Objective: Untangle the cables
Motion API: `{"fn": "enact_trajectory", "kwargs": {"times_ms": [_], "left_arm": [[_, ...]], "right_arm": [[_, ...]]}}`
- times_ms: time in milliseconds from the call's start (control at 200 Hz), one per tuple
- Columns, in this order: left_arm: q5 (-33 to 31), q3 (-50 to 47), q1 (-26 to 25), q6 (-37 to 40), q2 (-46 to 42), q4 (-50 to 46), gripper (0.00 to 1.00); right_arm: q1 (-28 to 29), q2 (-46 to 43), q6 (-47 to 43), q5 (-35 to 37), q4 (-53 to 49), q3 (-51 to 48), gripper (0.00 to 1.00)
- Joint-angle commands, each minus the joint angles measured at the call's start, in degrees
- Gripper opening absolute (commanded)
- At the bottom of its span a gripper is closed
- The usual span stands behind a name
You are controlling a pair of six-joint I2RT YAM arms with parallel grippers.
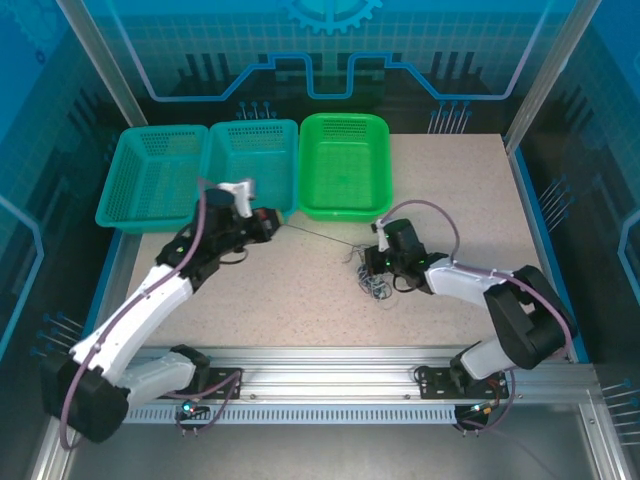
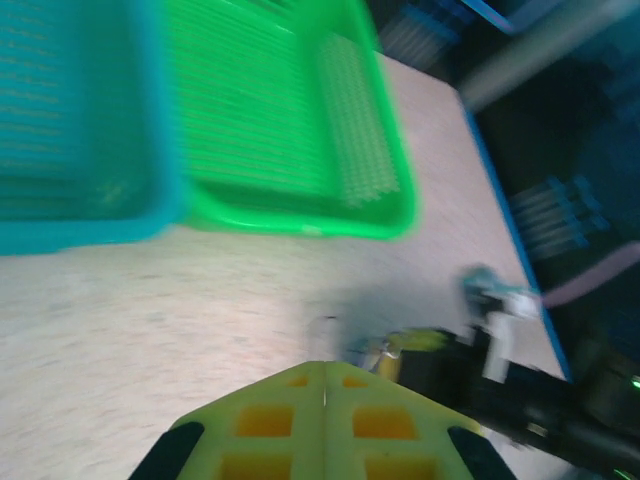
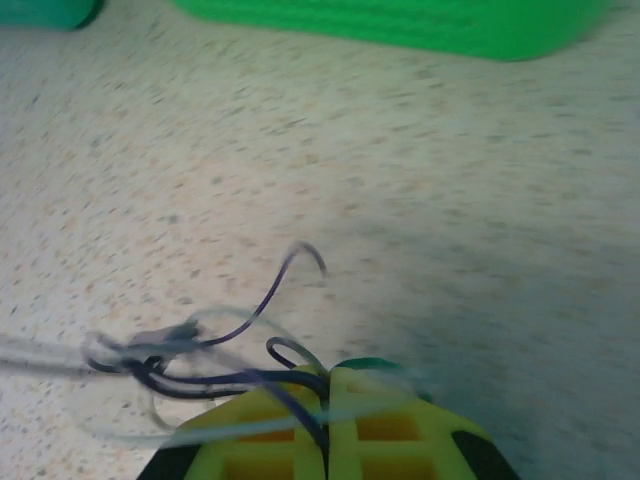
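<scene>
Speckled desk (image 1: 460, 210): right fingers (image 3: 385, 430) clamp the cables (image 3: 215, 378), left fingers (image 2: 275, 425) pinch a taut strand (image 1: 320, 236); draw left fast toward 10 o'clock, right anchoring.

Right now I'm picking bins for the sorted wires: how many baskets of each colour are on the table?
Teal baskets: 2
Green basket: 1
Total: 3

top: overhead, from near edge | wrists: low over tabletop (image 3: 450, 150) | all share green basket (image 1: 343, 213)
</scene>
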Motion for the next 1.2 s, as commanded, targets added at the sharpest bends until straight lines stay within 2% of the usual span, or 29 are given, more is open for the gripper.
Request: {"fn": "enact_trajectory", "kwargs": {"times_ms": [0,80,215,290,365,440,545,675,755,845,1076,1196], "left_arm": [[-7.31,-4.68,5.15,-4.63,-6.94,-4.63,0.00],[-6.42,-7.81,5.59,-4.19,-9.12,-3.84,0.00],[4.65,-14.38,4.67,-3.08,-7.41,8.17,0.00],[6.36,-16.34,2.69,0.18,-6.19,13.84,0.26],[5.18,-17.02,-0.20,6.22,-6.18,17.75,0.42],[5.77,-16.85,-2.87,12.65,-6.18,21.69,0.52],[7.98,-15.59,-7.54,22.67,-5.80,26.15,0.65],[14.14,-11.47,-14.25,40.83,-3.28,24.18,0.72],[10.73,-8.80,-18.57,53.47,-0.70,18.64,0.75],[5.46,-6.43,-21.26,62.76,2.70,14.85,0.77],[-2.16,-5.23,-23.58,72.61,7.83,15.41,0.88],[-2.99,-4.86,-24.73,74.12,10.34,15.92,0.86]], "right_arm": [[-3.65,-2.34,1.65,0.72,-7.27,-1.72,0.00],[-4.59,-3.76,-0.47,-1.94,-8.38,-1.47,0.00],[-4.21,-7.44,-6.06,-9.14,-8.37,0.14,0.00],[-4.15,-10.07,-9.95,-11.94,-9.89,1.43,0.00],[-3.94,-12.34,-14.17,-14.57,-13.19,3.47,0.00],[-3.53,-13.78,-18.04,-16.58,-17.68,6.09,0.00],[-2.48,-14.90,-21.72,-15.37,-23.19,9.34,0.00],[0.07,-15.67,-24.75,-11.67,-27.87,12.21,0.00],[1.37,-16.09,-25.31,-10.73,-28.79,13.09,0.00],[2.41,-16.85,-25.73,-12.23,-29.02,13.40,0.00],[4.50,-18.50,-27.73,-14.62,-29.79,13.76,0.00],[4.86,-18.60,-27.90,-15.24,-30.19,13.83,0.00]]}}
